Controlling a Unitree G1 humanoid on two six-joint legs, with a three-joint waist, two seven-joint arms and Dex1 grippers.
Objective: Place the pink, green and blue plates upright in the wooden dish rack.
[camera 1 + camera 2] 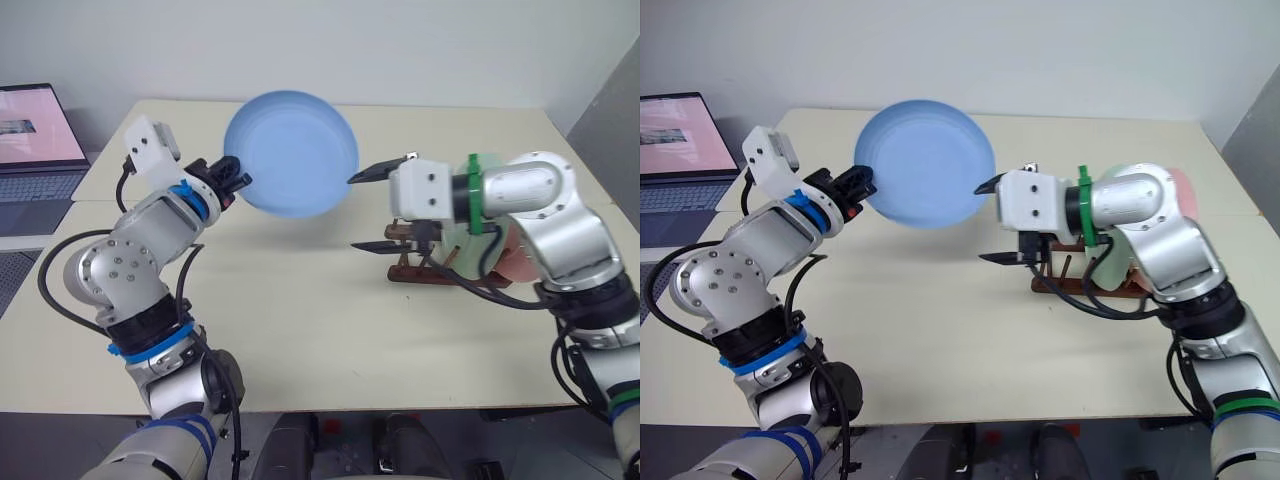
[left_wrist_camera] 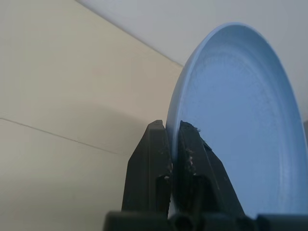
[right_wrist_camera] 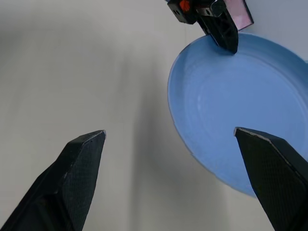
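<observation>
The blue plate (image 1: 290,155) hangs in the air above the far middle of the table, tilted nearly upright. My left gripper (image 1: 235,178) is shut on its left rim; the left wrist view shows both fingers (image 2: 154,163) clamped on the plate's edge (image 2: 240,120). My right gripper (image 1: 353,212) is open just right of the plate, holding nothing, with the plate (image 3: 231,110) ahead of its spread fingertips. Behind my right hand, the wooden dish rack (image 1: 420,270) stands on the table. The green plate (image 1: 1112,262) and pink plate (image 1: 517,262) stand upright in it, mostly hidden by my arm.
An open laptop (image 1: 35,140) sits on a separate surface at the far left. The cream table (image 1: 300,330) stretches wide in front of both arms. Cables hang from my right wrist over the rack.
</observation>
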